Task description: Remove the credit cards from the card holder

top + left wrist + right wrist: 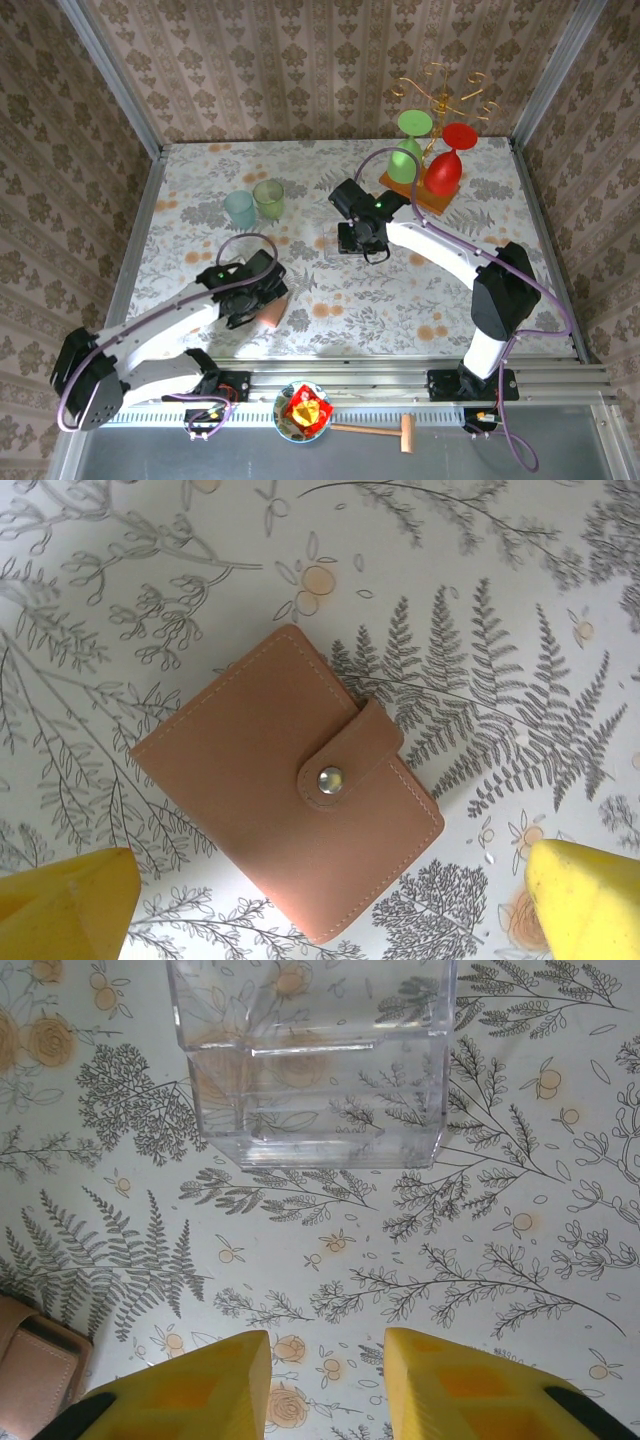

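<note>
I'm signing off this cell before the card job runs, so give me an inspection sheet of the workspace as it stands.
Surface: floral cloth, flat, no spills seen.
Job's things: card holder closed, snap fastened, lying flat on the cloth.
Clutter: blue tumbler, green tumbler, glass stand, clear box; bowl and mallet on the near ledge.
Grippers: left tool open wide above the holder; right tool open, empty, facing the clear box.
Cables: purple cables looped along both arms.
Surroundings: patterned walls, metal frame.
</note>
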You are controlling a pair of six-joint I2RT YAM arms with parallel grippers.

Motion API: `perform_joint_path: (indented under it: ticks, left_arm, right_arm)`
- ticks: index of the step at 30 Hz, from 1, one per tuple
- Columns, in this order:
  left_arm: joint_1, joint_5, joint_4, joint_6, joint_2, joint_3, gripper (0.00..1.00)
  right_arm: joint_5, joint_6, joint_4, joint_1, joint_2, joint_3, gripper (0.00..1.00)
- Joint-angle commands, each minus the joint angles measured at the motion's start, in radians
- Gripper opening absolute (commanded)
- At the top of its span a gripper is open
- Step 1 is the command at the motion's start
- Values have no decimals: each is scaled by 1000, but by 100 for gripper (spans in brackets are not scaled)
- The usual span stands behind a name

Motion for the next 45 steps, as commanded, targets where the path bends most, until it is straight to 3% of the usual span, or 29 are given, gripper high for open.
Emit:
perform_joint_path:
  ticks: [1, 8, 15, 35, 45]
  left_arm:
    - [7, 4, -94, -178, 80, 39, 100]
    - [15, 67, -44, -250, 185, 57, 100]
    - [93, 150, 68, -282, 184, -9, 99]
    - [161, 216, 159, -292, 268, -55, 89]
    - [181, 218, 174, -287, 281, -64, 91]
  right_arm:
    - [12, -4, -14, 0, -30, -14, 36]
    - [23, -8, -24, -3, -28, -20, 37]
    - [18, -10, -19, -14, -22, -28, 38]
    - [17, -20, -27, -34, -9, -18, 39]
    - [16, -22, -25, -38, -11, -28, 39]
